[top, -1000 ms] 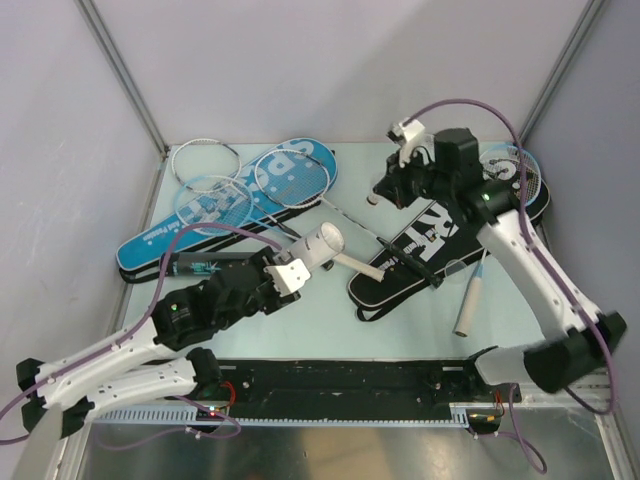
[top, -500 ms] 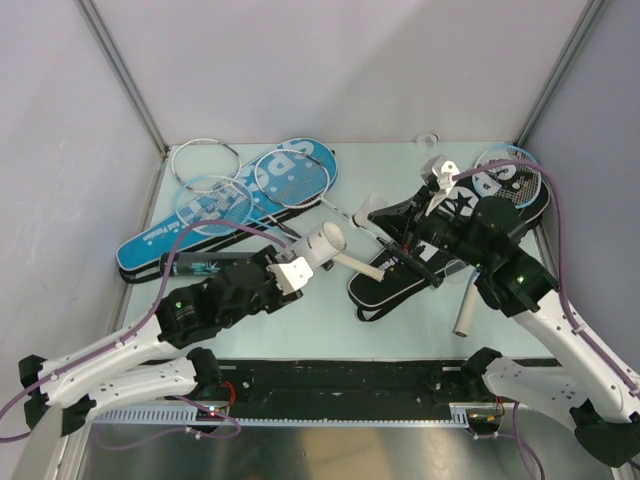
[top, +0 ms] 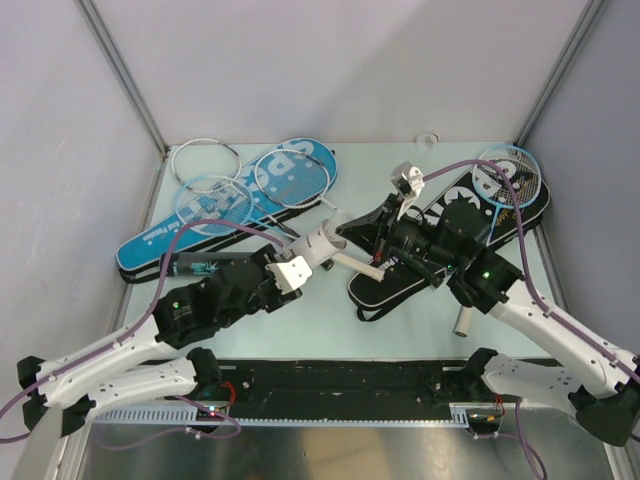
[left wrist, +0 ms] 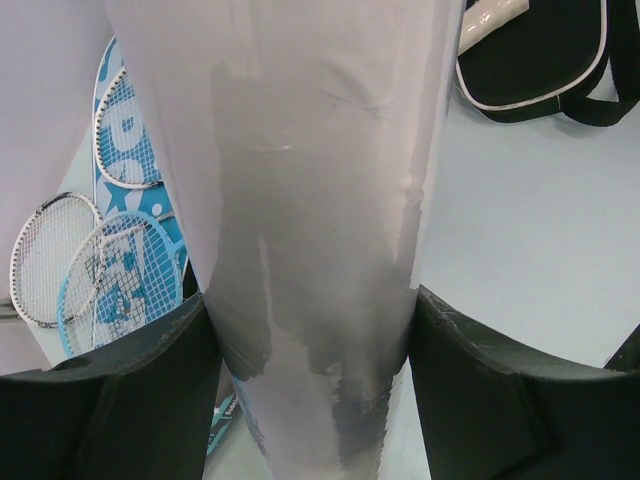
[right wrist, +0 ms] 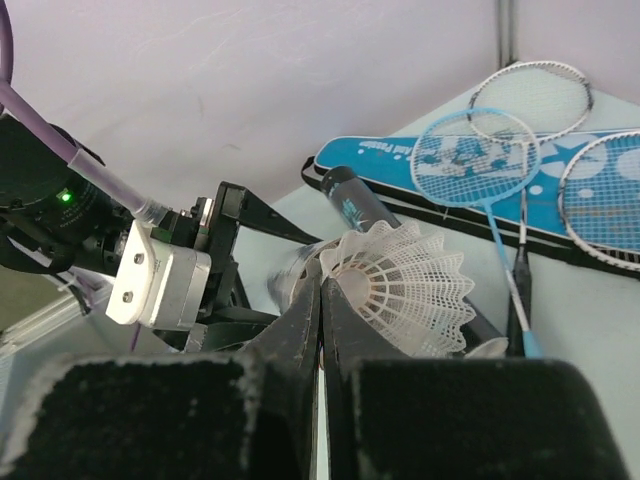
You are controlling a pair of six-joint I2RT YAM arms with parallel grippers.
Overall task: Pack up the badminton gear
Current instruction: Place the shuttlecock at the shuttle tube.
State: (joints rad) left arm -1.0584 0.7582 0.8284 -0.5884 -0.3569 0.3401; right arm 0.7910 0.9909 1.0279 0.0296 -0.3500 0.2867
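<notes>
Our left hand is clamped round the smooth, white, cylindrical shuttle tube, held above the pale counter. Our right hand pinches the white shuttlecock by its flared, net-like skirt, just beside the tube's round mouth.

1. The top external view looks down from above and behind the arm bases at 6 o'clock. It faces 12 and takes in the whole table, with the blue cover at 10.
2. The left wrist view sits hard against the white tube, which fills the middle of the frame.
3. The right wrist view peers closely past the shuttlecock toward the left arm — the blue cover appears in all three views.
</notes>
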